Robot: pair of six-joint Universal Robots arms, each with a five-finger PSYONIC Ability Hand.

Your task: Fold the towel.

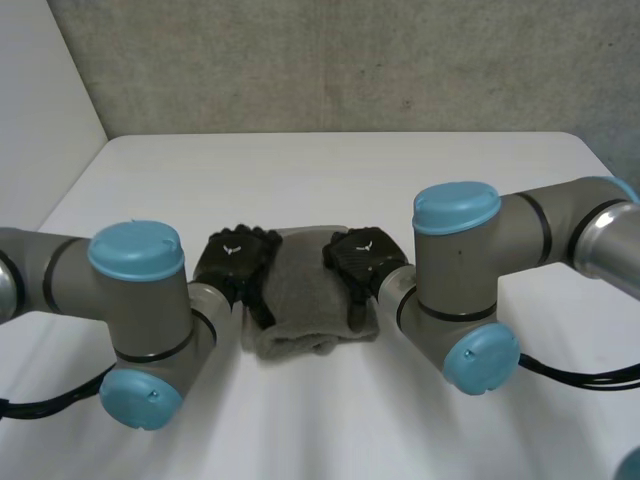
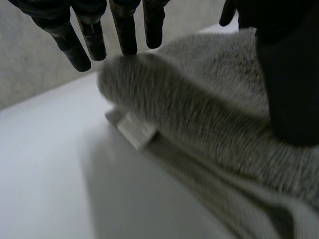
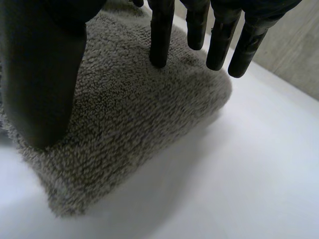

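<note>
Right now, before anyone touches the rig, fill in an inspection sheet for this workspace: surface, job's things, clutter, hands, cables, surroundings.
Surface: white table, no spills or marks seen.
Job's things: grey towel, already lying in thick layers between the two hands; a pale label sticks out from one edge.
Clutter: nothing seen.
Hands: left hand open, straight fingers at the towel's edge, thumb resting on the cloth; right hand open, straight fingers pressing down on the towel's other side.
Cables: nothing seen touching the towel.
Surroundings: grey wall behind the table.
</note>
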